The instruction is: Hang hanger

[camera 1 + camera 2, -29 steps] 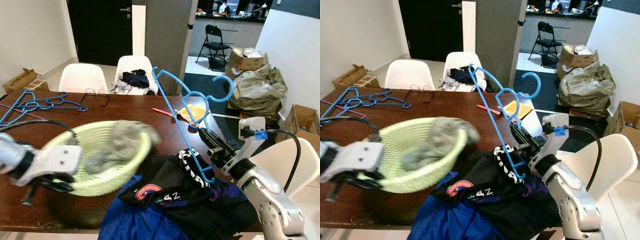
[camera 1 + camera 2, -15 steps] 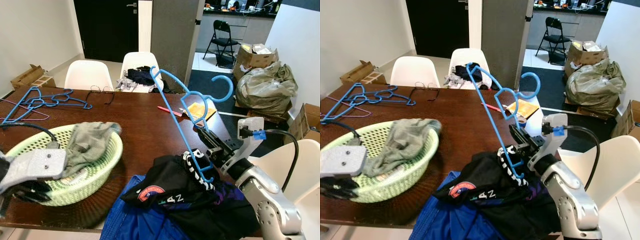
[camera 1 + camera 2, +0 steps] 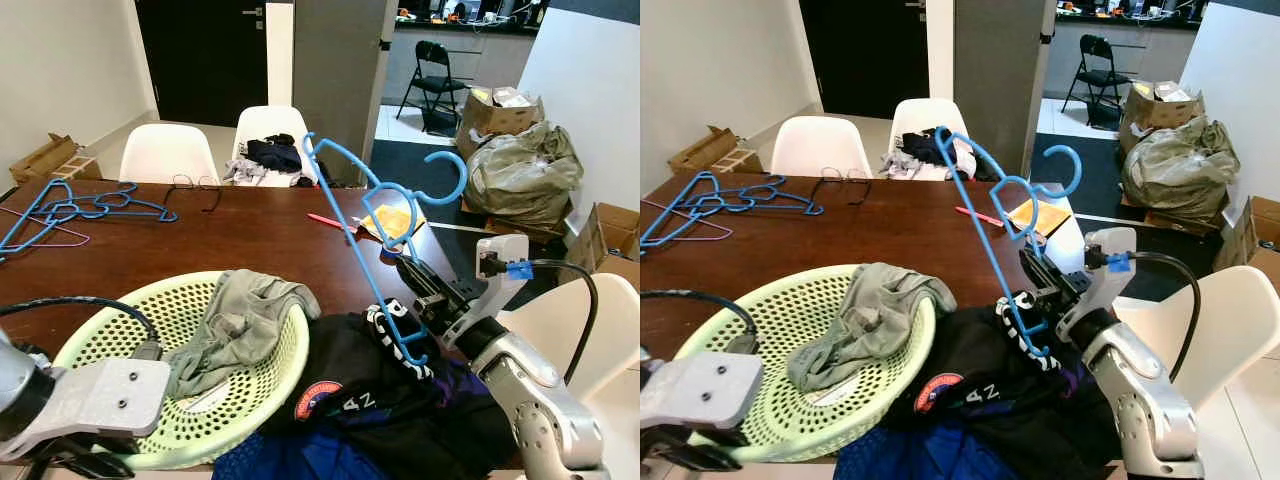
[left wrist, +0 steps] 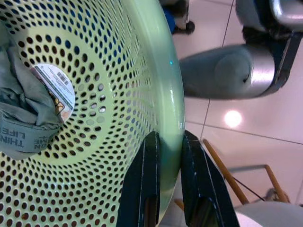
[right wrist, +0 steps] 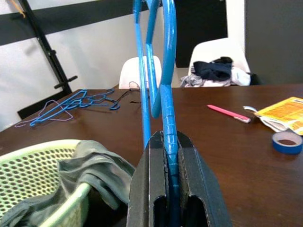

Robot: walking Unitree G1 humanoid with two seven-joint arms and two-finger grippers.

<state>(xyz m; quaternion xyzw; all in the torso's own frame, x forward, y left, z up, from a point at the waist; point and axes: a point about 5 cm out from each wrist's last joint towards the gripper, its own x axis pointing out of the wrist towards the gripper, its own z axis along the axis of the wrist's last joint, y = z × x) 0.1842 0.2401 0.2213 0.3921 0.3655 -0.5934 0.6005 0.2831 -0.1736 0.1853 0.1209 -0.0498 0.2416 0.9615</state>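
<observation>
The right gripper point(image 5: 170, 189) is clamped on the blue hanger point(image 3: 372, 225), held tilted above the dark clothes pile point(image 3: 390, 400) just right of the green basket point(image 3: 262, 372) on the brown surface point(image 3: 250, 235). The left gripper point(image 4: 165, 156) pinches the basket's near rim, with a grey garment point(image 3: 235, 320) inside.

"THINK" and "LIFE" stand in dark letters on the grey garment point(image 4: 26, 118) in the basket point(image 4: 156, 85) — its round sticker point(image 4: 56, 87) and the black shirt's point(image 3: 375, 385) white lettering are too small to read.
</observation>
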